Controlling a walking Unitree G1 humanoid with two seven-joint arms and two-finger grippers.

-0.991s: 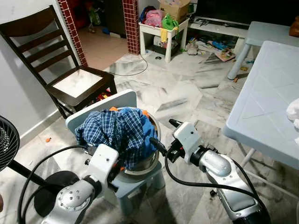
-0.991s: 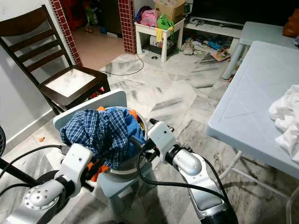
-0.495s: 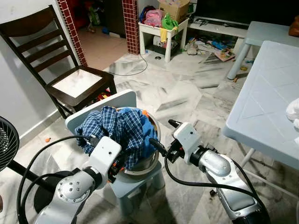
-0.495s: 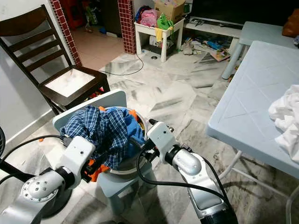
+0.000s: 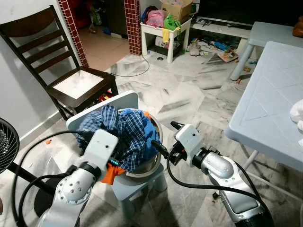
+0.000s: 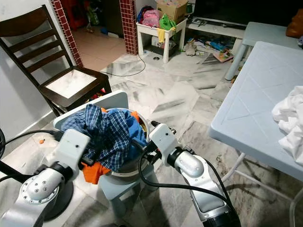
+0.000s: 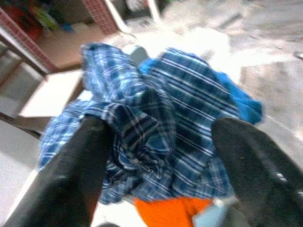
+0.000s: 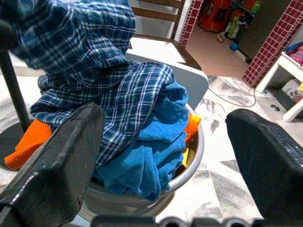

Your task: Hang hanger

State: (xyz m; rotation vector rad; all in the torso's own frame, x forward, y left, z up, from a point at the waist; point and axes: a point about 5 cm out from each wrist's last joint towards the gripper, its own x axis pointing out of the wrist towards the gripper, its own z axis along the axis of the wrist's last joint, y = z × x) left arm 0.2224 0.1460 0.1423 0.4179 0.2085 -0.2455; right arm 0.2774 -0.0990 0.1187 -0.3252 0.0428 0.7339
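Basically, left gripper [image 7: 156,137] fingers apart around plaid shirt [image 5: 128,135]; right gripper [image 5: 163,137] open beside basin [image 5: 151,163] (no hanger visible). Risk: snagged clothes spill out.

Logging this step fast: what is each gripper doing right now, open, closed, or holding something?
Left gripper: open, its fingers either side of the blue plaid shirt.
Right gripper: open, empty, beside the metal basin.

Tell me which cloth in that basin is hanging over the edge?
The orange cloth and the blue checked shirt. They droop over the basin rim beside the left pincer; the plain blue cloth stays heaped inside.
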